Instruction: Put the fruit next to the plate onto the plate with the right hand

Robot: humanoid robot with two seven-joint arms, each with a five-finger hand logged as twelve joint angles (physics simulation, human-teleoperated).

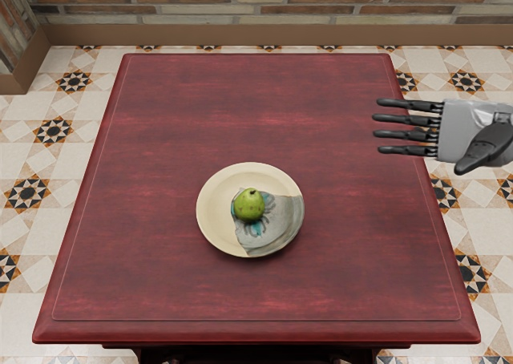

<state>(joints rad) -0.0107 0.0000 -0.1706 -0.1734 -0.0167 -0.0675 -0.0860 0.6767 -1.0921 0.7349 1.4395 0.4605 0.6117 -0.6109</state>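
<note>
Table (160,139), red wood on patterned tiles (48,131), bears plate (215,213).

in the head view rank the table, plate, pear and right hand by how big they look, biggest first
1. table
2. plate and right hand: about alike, and the hand is cut off at the picture's edge, so I am not ranking them
3. pear

A dark red wooden table (160,139) stands on a patterned tile floor (48,163). A cream plate (215,213) lies near its middle.
</note>
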